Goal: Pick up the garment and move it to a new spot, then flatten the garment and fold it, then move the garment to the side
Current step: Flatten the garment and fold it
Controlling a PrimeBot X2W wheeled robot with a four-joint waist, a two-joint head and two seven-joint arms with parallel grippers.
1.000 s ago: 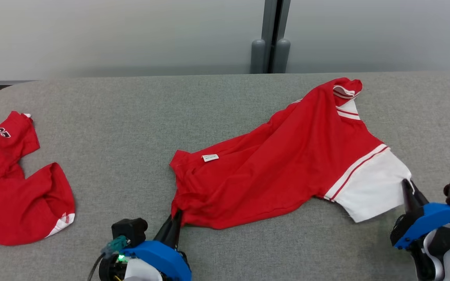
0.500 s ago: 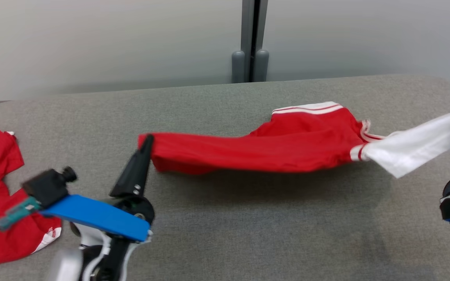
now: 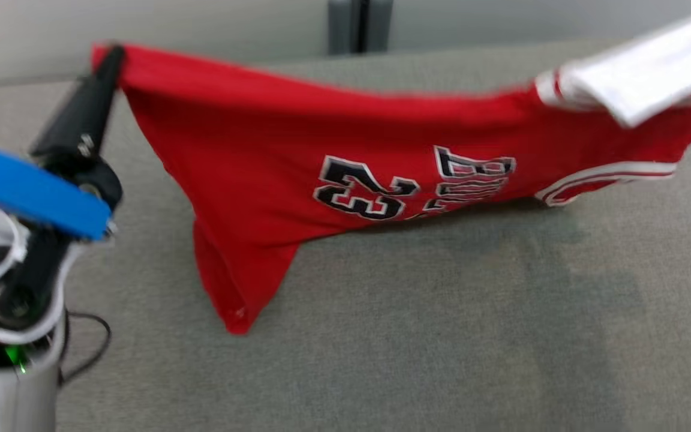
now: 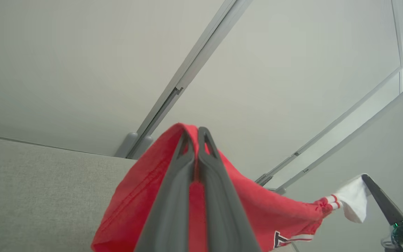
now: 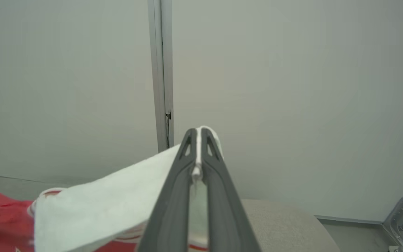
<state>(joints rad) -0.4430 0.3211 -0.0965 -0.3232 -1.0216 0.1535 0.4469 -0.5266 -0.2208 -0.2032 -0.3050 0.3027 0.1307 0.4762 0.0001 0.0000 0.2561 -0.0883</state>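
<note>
The garment (image 3: 249,150), a red jersey with a black-and-white "23" and a white sleeve (image 3: 651,72), hangs stretched in the air above the grey table (image 3: 441,336). My left gripper (image 3: 114,54) is shut on its red corner at the upper left, with red cloth wrapped round the fingers in the left wrist view (image 4: 196,131). My right gripper (image 5: 198,131) is shut on the edge of the white sleeve (image 5: 100,206); it shows again in the left wrist view (image 4: 366,178). One red corner (image 3: 237,318) hangs down close to the table.
A pale wall with a grey post (image 3: 360,24) runs behind the table's far edge. A thin black cable (image 3: 90,354) loops beside my left arm's base. The table's rounded right end (image 5: 292,224) lies below my right gripper.
Both grippers have risen and lifted the garment off the table. It went from lying crumpled to hanging taut between them with its numbered side facing me. The head camera has shifted too.
</note>
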